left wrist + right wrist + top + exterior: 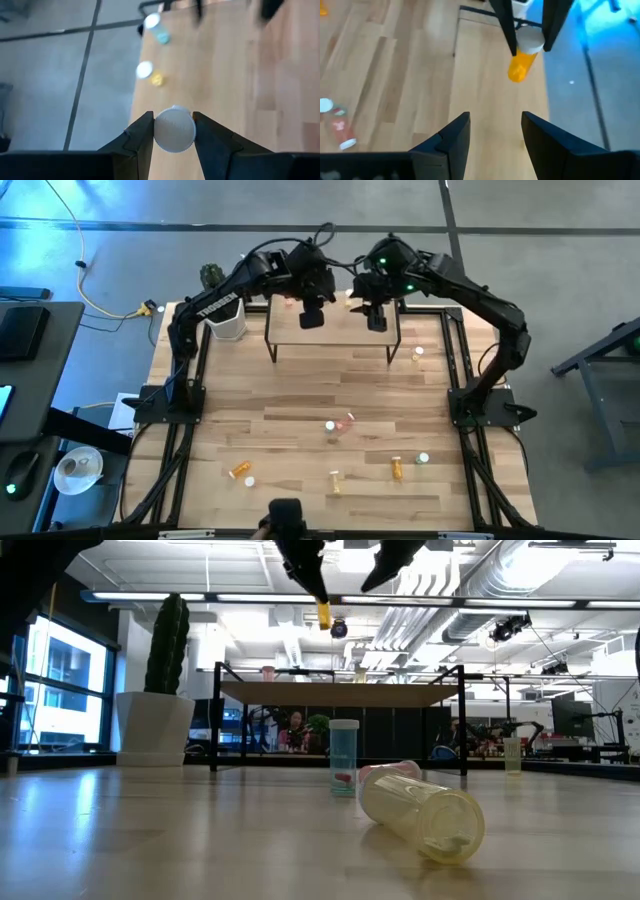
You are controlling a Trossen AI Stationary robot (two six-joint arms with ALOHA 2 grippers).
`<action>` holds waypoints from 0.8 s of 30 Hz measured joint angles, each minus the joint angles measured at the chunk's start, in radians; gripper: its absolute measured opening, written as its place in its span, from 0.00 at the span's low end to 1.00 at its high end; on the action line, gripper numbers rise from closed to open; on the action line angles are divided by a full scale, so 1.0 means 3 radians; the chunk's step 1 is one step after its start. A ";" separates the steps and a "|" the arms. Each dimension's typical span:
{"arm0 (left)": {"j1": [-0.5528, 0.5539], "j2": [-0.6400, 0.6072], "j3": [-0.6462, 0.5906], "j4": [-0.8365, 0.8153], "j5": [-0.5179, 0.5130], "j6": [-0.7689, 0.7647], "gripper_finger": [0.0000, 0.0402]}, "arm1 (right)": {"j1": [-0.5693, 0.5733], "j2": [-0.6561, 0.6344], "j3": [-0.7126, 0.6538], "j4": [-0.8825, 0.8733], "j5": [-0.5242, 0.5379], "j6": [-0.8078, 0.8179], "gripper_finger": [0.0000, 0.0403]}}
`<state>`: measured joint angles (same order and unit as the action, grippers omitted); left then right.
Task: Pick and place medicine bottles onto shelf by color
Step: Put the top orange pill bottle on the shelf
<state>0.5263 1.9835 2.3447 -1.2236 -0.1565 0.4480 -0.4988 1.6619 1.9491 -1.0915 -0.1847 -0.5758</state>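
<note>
My left gripper (pixel 312 315) hovers over the shelf (pixel 332 338), shut on an orange medicine bottle (pixel 521 66) with a white cap. The bottle also shows in the low view (pixel 323 615), high above the shelf board (pixel 340 695). My right gripper (pixel 495 131) hangs open and empty beside it, over the shelf's right part (pixel 376 315). On the shelf stand a green bottle (pixel 156 27) and a yellow bottle (pixel 151 74) near its far edge. A pink bottle stands toward its left end. My left gripper pinches the orange bottle's white cap (pixel 174 130) between its two fingers, one on each side of the cap's ribbed rim. The fingers slant down from above. The orange body (pixel 519 69) hangs below the cap, slightly tilted, clear of the shelf.
Loose bottles lie on the near half of the table: a pale yellow one on its side (pixel 420 812), a green one upright (pixel 343 755), orange ones (pixel 240 470) (pixel 397 468) and a pink one (pixel 348 420). A cactus in a white pot (pixel 158 720) stands at the far left.
</note>
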 joint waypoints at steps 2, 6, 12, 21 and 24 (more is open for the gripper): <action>0.0092 0.0000 0.0000 -0.0016 0.0108 -0.0002 0.29 | 0.0000 -0.0071 0.0000 0.0002 0.0144 0.0062 0.42; 0.0302 0.0003 0.0000 -0.0013 0.0399 -0.0106 0.29 | -0.0001 -0.0181 0.0000 -0.0004 0.0308 0.0086 0.42; 0.0529 0.0121 0.0000 -0.0010 0.0453 -0.0269 0.29 | -0.0007 -0.0224 0.0000 -0.0025 0.0316 0.0201 0.42; 0.0600 0.0310 0.0000 0.0000 0.0635 -0.0324 0.29 | -0.0018 -0.0197 -0.0001 -0.0051 0.0334 0.0262 0.42; 0.0601 0.0357 0.0000 -0.0001 0.0634 -0.0326 0.29 | -0.0018 -0.0196 -0.0001 -0.0076 0.0334 0.0272 0.42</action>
<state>0.7067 2.0907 2.3447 -1.2240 0.0337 0.3504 -0.5041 1.6032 1.9488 -1.1142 -0.0846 -0.4942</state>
